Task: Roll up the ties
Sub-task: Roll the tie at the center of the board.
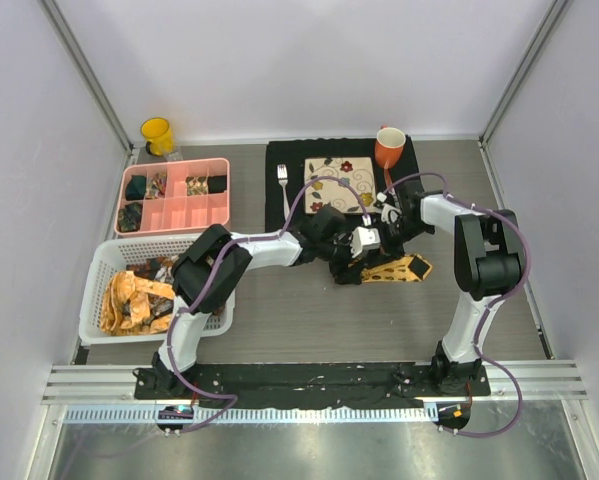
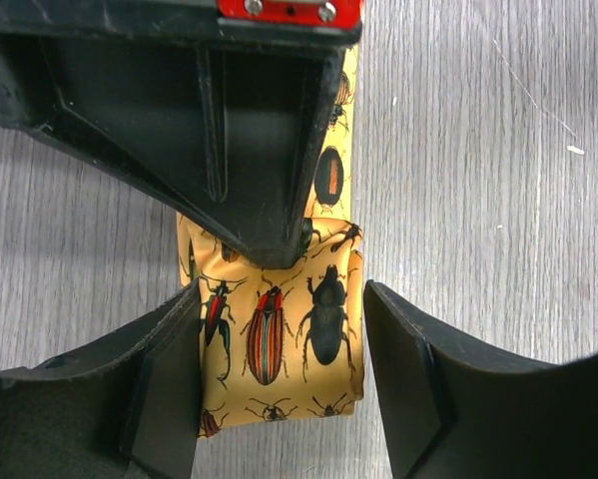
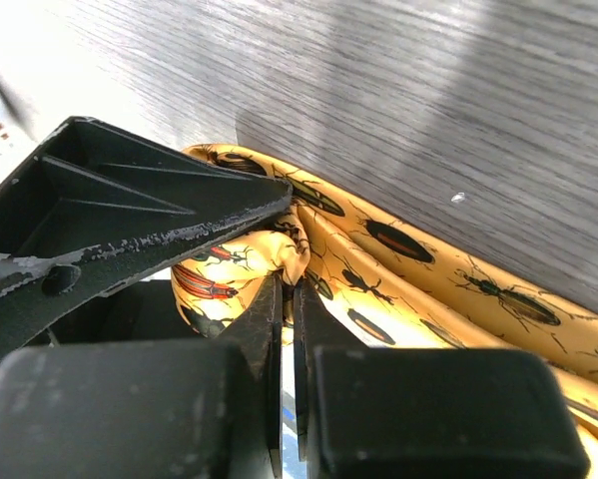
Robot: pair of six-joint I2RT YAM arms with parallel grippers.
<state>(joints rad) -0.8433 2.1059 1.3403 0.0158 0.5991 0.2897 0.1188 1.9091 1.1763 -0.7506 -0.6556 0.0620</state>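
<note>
A yellow tie printed with beetles lies on the wooden table, partly rolled. In the left wrist view its rolled end sits between the spread fingers of my left gripper. The left finger touches the fabric and the right finger stands just clear. My right gripper is shut on a fold of the same tie at the roll, and the flat length runs off to the right. More ties lie heaped in the white basket.
A white basket stands at the left, with a pink compartment tray behind it. Further back are a yellow cup, an orange mug, a fork and a patterned plate on a black mat.
</note>
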